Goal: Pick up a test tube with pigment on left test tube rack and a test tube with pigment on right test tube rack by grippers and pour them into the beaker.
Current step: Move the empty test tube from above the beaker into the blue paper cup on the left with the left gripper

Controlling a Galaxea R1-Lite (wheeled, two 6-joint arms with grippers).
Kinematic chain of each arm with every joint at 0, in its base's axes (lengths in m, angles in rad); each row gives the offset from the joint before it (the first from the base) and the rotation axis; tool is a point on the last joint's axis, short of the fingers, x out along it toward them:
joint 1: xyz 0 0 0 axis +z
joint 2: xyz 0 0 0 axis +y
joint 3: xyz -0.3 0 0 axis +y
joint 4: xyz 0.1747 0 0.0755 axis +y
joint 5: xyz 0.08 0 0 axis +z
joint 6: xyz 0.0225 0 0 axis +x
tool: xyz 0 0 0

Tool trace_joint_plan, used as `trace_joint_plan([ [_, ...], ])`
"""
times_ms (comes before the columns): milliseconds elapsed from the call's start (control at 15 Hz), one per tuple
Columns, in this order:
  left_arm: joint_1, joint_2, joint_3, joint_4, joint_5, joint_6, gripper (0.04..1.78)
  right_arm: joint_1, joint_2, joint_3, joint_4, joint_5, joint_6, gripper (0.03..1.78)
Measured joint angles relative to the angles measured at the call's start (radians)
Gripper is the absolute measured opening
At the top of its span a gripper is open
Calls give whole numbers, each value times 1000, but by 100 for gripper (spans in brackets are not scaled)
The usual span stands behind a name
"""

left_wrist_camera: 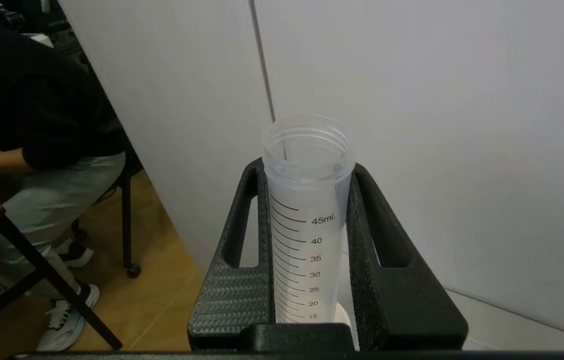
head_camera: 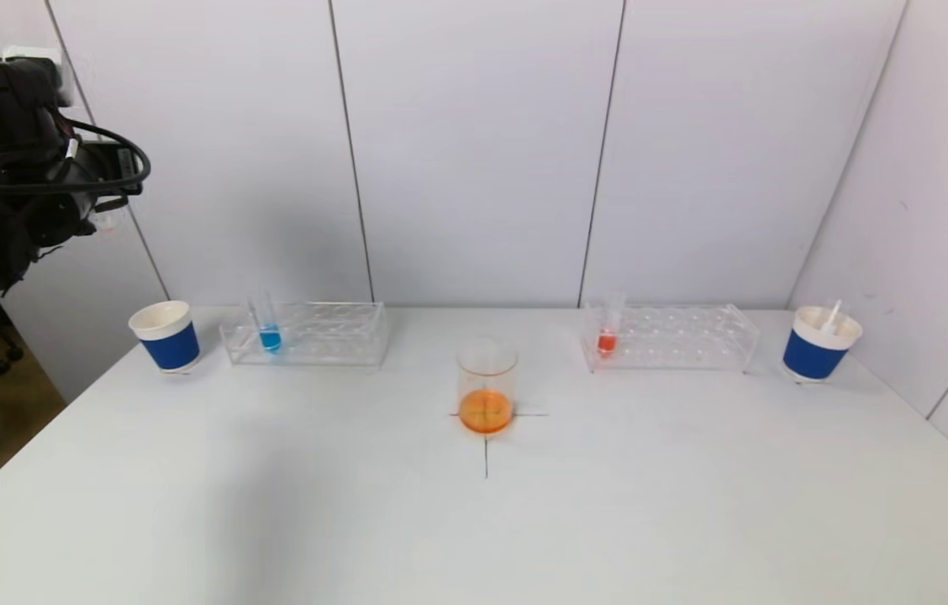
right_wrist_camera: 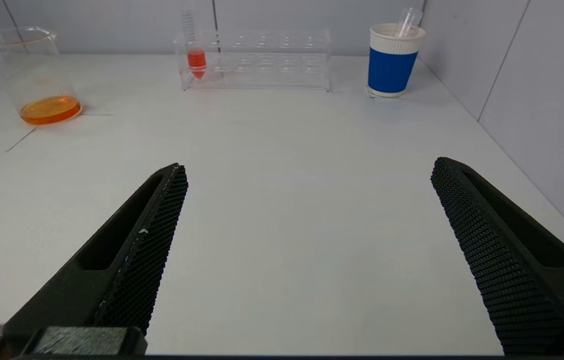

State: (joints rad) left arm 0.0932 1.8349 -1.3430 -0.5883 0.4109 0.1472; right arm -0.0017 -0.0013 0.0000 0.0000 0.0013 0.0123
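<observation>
right gripper (right_wrist_camera: 307, 170): wide open over the table (right_wrist_camera: 282, 200)
beaker (right_wrist_camera: 37, 75): orange liquid inside
rack (right_wrist_camera: 257, 60): holds red tube (right_wrist_camera: 195, 50)
blue cup (right_wrist_camera: 393, 62): beside rack

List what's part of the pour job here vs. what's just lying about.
Job:
- beaker holding orange liquid
- blue-pigment tube in left rack
- red-pigment tube in right rack
- left gripper, shut on an empty graduated tube
- right gripper, open above the table
- left blue paper cup, where the held tube is headed

Lying about:
- right blue paper cup, an empty tube inside
</observation>
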Motion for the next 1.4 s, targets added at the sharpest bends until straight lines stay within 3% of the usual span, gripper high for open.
trace_joint_plan([
  [400, 45, 78, 58, -164, -46, -1, 44, 0, 0, 0, 0, 0, 0, 177],
  [1400, 100, 243, 105, -307, -109, -20, 44, 0, 0, 0, 0, 0, 0, 177],
])
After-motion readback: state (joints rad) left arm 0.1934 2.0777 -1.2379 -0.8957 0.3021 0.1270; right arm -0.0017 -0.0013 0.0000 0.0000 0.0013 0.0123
